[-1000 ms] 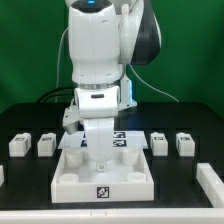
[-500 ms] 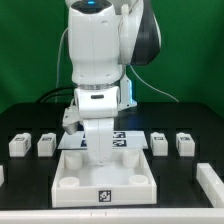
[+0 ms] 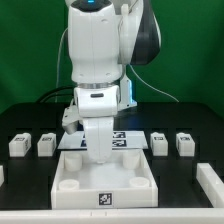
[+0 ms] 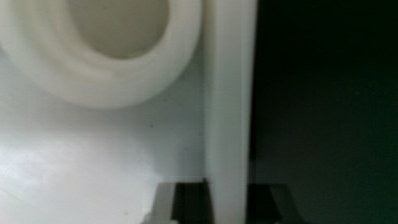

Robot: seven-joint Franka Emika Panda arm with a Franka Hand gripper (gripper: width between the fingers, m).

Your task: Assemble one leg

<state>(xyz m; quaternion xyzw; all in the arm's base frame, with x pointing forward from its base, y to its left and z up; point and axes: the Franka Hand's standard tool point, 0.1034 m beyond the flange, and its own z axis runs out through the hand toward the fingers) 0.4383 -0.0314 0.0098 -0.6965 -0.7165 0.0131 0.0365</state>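
Observation:
Several legs, small white tagged posts, lie on the black table: two on the exterior view's left (image 3: 18, 145) (image 3: 46, 146) and two on the right (image 3: 159, 143) (image 3: 184, 143). The large white tray (image 3: 70, 178) with round corner sockets lies in the middle. My gripper (image 3: 101, 151) reaches down at the tray's far side. In the wrist view its two dark fingers (image 4: 191, 203) stand on either side of the tray's thin upright rim (image 4: 231, 100), shut on it (image 4: 231, 205). One round socket (image 4: 107, 45) shows beside the rim. No leg is held.
The marker board (image 3: 128, 138) lies just behind the tray, partly hidden by the arm. More white parts show at the edges, on the exterior view's right (image 3: 211, 178) and left (image 3: 2, 174). A green wall stands behind the table.
The tray has slid a little toward the front of the exterior view, with my gripper on its rim. The legs have not moved.

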